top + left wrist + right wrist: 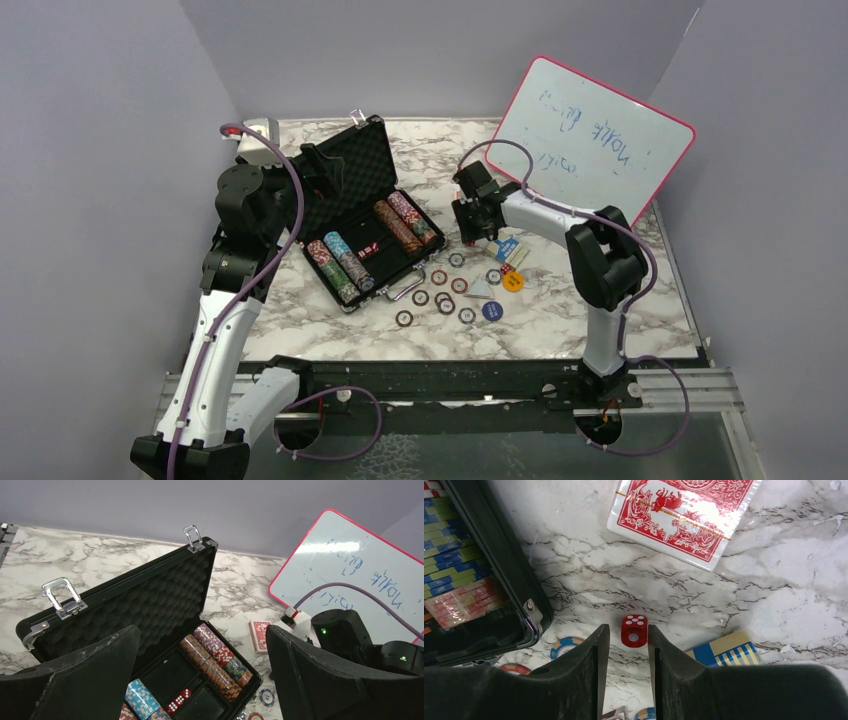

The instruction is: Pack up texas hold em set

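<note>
Just right of the open case (352,180), on the marble table (774,605), a red die (634,630) sat between the right gripper (628,635) fingertips. Jaws were narrow, bracketing it; couldn't tell if the pads touched. Step in hand: die pickup. Next move needed a firm squeeze, a lift, then a drop beside the packed dice (179,700). Left gripper (202,630) hung wide and empty over the case. Red deck (684,515) and loose chips (440,277) lay unpacked.
</note>
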